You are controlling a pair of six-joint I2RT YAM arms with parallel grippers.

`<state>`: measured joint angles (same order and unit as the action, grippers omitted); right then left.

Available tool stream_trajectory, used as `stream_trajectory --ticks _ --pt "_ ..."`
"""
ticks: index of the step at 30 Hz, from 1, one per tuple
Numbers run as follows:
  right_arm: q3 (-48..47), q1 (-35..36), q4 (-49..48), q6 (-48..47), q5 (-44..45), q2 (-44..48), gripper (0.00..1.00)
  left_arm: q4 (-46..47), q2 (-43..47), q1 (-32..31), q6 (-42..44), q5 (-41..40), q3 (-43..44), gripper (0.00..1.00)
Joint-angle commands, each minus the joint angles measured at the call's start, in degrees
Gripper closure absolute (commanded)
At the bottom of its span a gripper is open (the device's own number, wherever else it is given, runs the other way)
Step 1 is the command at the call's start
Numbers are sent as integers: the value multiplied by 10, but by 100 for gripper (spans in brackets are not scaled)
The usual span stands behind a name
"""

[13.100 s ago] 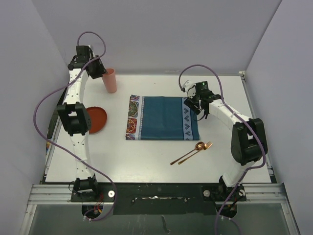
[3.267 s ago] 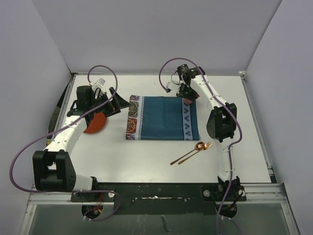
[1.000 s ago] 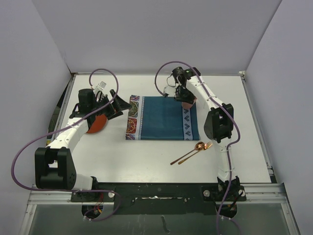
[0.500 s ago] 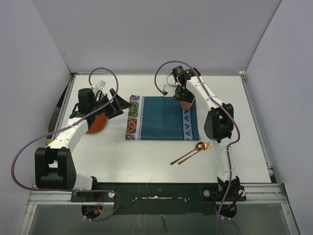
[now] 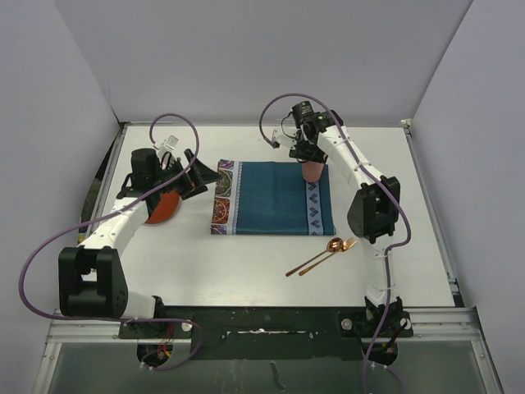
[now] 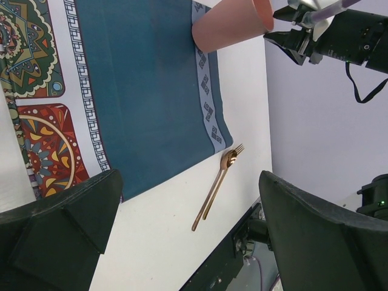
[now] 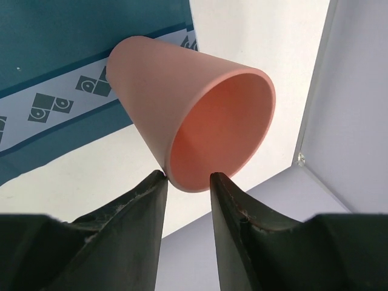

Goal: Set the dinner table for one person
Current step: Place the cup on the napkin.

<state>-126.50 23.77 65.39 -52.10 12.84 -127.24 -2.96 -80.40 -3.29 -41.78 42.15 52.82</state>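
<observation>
The pink cup point(image 5: 312, 170) point(image 7: 182, 109) point(image 6: 230, 24) stands upright on the far right corner of the teal placemat point(image 5: 275, 197) point(image 7: 60, 48), which lies on the white dinner table point(image 5: 246, 263). My right gripper point(image 5: 305, 149) point(image 7: 187, 176) hangs just above the cup, open. The lower edge of the cup's rim sits in the gap between its parted fingers, and the left finger just touches the rim. My left gripper point(image 5: 203, 174) point(image 6: 189, 179) is wide open and holds nothing, off the mat's left end and beside the red plate point(image 5: 162, 207).
A copper spoon and fork point(image 5: 324, 253) point(image 6: 218, 179) lie side by side on the table, off the mat's near right corner. Grey walls close in the table at the back and on both sides.
My right gripper's jaws have spread apart at the cup's rim, and the cup stays standing on the mat's corner. The left arm has moved.
</observation>
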Motion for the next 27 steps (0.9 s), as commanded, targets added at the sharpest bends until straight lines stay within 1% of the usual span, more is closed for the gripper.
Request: stream_trajectory --ticks 1,18,23,27 --pt "8 5 -23 -5 5 45 64 36 10 -1 0 13 -4 2" --pt "38 8 -30 2 4 66 65 33 13 -7 0 11 1 2" --pt "40 11 -23 5 4 81 65 33 10 -10 -1 11 5 2" --pt "61 11 -25 9 3 101 65 34 8 -13 -1 11 8 2"
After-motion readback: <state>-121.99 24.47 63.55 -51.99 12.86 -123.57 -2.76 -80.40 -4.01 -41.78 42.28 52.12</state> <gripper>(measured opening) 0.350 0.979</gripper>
